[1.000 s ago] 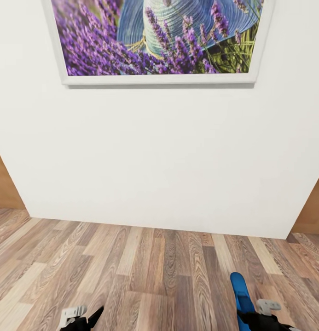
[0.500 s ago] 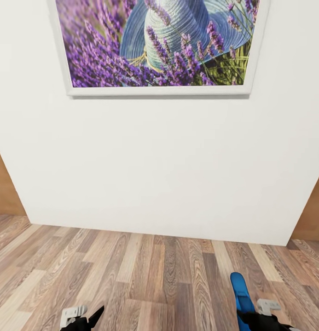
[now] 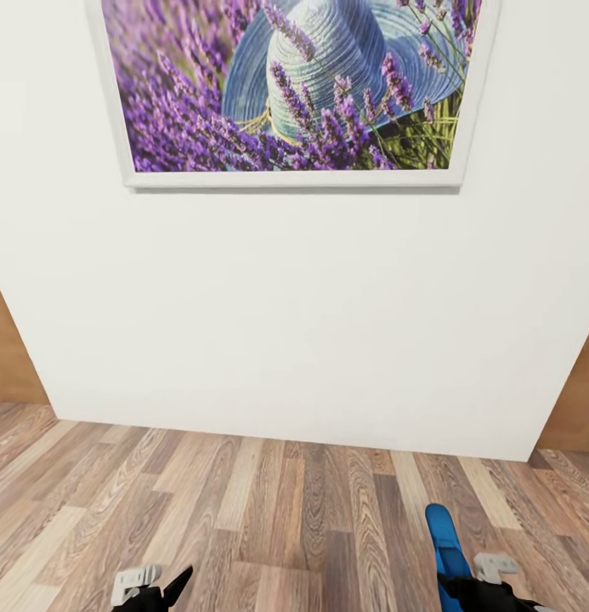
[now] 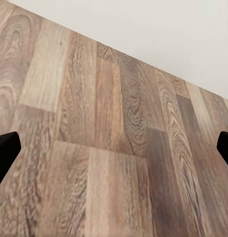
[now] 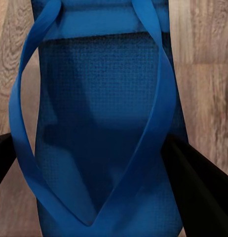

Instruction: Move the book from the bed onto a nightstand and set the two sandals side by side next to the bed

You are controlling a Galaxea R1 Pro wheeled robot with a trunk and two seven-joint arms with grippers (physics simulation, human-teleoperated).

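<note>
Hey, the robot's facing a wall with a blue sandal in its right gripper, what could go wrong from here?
1. The white wall with the lavender picture stands straight ahead; driving forward could hit it.
2. The blue sandal sits between the right gripper's black fingers, with its heel sticking out beyond them; it might slip or catch while turning.
3. The left gripper is open over bare wood-plank floor, holding nothing; the second sandal must still be found.

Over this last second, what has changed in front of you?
My camera tilted up: the framed lavender painting sits lower in view and the wood-plank floor shows less. My right gripper still holds the bright blue sandal; the left gripper stays empty.
</note>
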